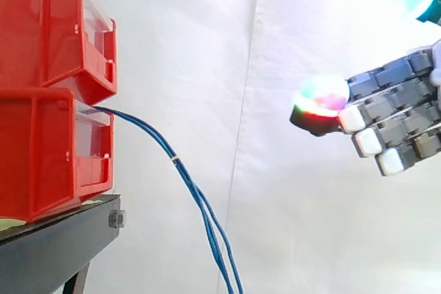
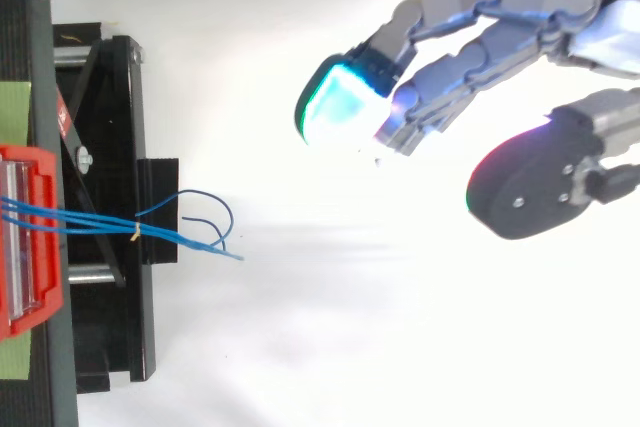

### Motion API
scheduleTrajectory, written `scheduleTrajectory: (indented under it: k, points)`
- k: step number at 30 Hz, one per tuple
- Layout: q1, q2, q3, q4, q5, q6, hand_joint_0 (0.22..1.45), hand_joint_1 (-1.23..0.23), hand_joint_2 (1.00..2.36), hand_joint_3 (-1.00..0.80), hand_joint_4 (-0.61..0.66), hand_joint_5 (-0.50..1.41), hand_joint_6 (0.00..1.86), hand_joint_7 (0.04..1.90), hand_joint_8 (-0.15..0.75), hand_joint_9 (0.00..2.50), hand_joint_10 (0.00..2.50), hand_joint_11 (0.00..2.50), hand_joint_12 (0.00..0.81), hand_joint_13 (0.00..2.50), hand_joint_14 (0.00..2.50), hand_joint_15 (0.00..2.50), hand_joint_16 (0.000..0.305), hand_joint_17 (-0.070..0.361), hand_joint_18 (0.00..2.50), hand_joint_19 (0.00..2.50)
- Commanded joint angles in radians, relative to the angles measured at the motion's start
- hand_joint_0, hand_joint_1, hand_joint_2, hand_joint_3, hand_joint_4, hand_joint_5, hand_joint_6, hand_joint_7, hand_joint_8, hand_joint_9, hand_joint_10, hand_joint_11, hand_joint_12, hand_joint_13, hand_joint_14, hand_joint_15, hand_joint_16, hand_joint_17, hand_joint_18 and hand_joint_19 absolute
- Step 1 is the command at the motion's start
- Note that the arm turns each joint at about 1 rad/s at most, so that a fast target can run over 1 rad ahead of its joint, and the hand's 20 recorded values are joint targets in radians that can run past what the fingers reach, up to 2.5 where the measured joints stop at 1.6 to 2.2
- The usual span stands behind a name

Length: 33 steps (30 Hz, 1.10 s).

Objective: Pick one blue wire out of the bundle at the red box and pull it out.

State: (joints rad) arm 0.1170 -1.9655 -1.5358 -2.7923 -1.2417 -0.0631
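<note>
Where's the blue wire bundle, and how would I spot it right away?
Look for the two red bins stacked on the black stand at the left. From the front of the lower bin, thin blue wires run out and droop downward. They are the only blue strands there, cinched by a tiny pale tie.

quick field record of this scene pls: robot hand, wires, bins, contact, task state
robot hand: open, fingers stretched toward the bins, holding nothing
blue wires: bundle leaves the front of the lower red bin and hangs down past the stand
contact: none; robot hand is well apart from the blue wires
support: lower red bin sits under the upper red bin, on a black stand
task state: no wire picked yet
</note>
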Motion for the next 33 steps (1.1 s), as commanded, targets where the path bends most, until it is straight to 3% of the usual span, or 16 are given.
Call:
scheduleTrajectory:
  k: [1, 5, 8, 15, 24, 33]
  points:
    - [0.009, -0.015, -0.001, 0.059, 0.015, -0.009, 0.48, -0.57, 1.0, -0.5, 0.34, -0.18, 0.5, 0.74, 0.354, 0.64, 0.01, 0.38, 0.461, 0.75, 0.01, 0.44, 0.064, 0.143, 0.67, 0.45]
    - [0.024, -0.023, -0.001, 0.083, 0.053, -0.052, 0.48, -0.57, 1.0, -0.5, 0.34, -0.18, 0.5, 0.74, 0.354, 0.64, 0.01, 0.38, 0.462, 0.74, 0.01, 0.44, 0.063, 0.142, 0.67, 0.46]
    - [0.038, -0.05, 0.0, 0.111, 0.09, -0.067, 0.48, -0.57, 1.0, -0.5, 0.34, -0.18, 0.5, 0.74, 0.354, 0.64, 0.01, 0.38, 0.462, 0.74, 0.01, 0.44, 0.063, 0.142, 0.66, 0.45]
    - [0.05, -0.072, 0.0, 0.157, 0.096, -0.066, 0.48, -0.57, 1.0, -0.5, 0.34, -0.18, 0.5, 0.74, 0.354, 0.64, 0.01, 0.38, 0.461, 0.73, 0.01, 0.43, 0.063, 0.142, 0.66, 0.46]
    - [0.069, -0.142, 0.009, 0.234, 0.146, -0.069, 0.49, -0.57, 1.0, -0.5, 0.34, -0.18, 0.5, 0.75, 0.353, 0.64, 0.01, 0.37, 0.462, 0.72, 0.01, 0.42, 0.063, 0.141, 0.66, 0.45]
    - [0.075, -0.145, 0.009, 0.251, 0.185, -0.118, 0.49, -0.57, 1.0, -0.5, 0.34, -0.18, 0.5, 0.74, 0.353, 0.64, 0.01, 0.37, 0.46, 0.72, 0.01, 0.41, 0.063, 0.141, 0.66, 0.46]
